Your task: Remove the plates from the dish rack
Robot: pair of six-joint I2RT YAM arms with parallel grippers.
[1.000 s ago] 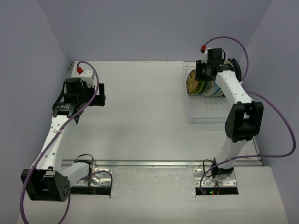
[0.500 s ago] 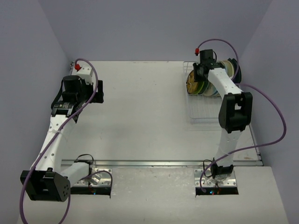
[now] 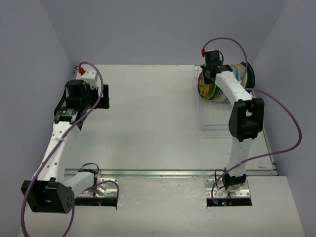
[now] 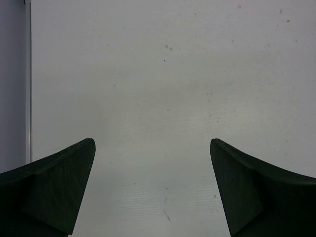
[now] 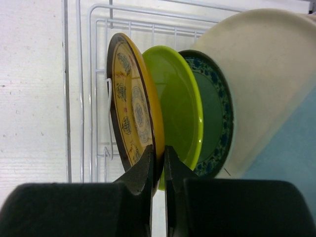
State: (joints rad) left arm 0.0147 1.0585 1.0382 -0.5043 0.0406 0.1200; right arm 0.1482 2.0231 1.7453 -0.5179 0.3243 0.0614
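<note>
Table (image 3: 148, 108) seen from above, arm bases at 6 o'clock. The rack (image 3: 212, 121) stands at about 2 o'clock, against the right edge. The plates (image 3: 207, 91) stand on edge in the slotted far end of the rack, none yet out.

Right wrist view: the right gripper (image 5: 158, 150) enters from 6 o'clock. Its two fingers are pressed almost together on the lower rim of the yellow plate (image 5: 131, 113), the first in the row. Toward 3 o'clock follow the lime plate (image 5: 173, 103), the teal plate (image 5: 215, 113), the cream plate (image 5: 261, 74) and the blue plate (image 5: 291, 163). The yellow plate sits in its slot, close beside the lime plate.

The left gripper (image 4: 152, 143) hovers over bare table at about 10 o'clock, fingers spread wide, holding nothing.

Step in hand, as judged: the grasp on the first plate is made and the lift has not begun. The next move calls for a pull along the plate's own plane, out of the wires, so the rim does not scrape the lime plate or tilt the rack. The pinch is narrow and on the rim alone, so the plate may swing once free. A set-down spot toward the table's centre, at 9 o'clock from the rack, looks suitable.
</note>
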